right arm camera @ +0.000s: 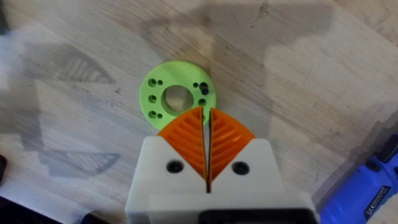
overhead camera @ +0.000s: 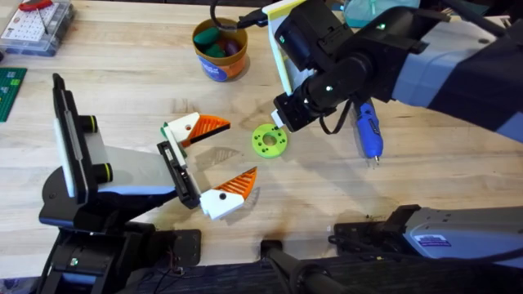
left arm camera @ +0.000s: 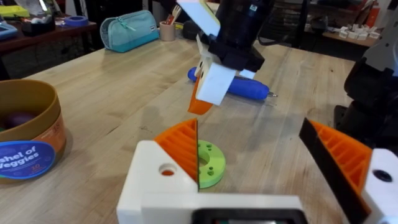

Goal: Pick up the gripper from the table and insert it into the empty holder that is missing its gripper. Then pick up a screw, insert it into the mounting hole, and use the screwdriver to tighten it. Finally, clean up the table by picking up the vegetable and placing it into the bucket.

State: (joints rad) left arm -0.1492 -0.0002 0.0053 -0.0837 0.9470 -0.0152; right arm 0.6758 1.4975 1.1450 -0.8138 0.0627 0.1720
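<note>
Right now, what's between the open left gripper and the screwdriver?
In the overhead view, the green disc lies between the left gripper and the screwdriver, with the right gripper hanging just above it.

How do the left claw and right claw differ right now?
The left claw is spread wide open beside the green disc; the right claw is shut, pads pressed together, hovering at the disc's edge. Both have white fingers with orange ribbed pads and hold nothing.

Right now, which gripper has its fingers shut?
The right gripper: its orange fingers press together just above the green disc. The left gripper has its fingers spread wide apart.
</note>
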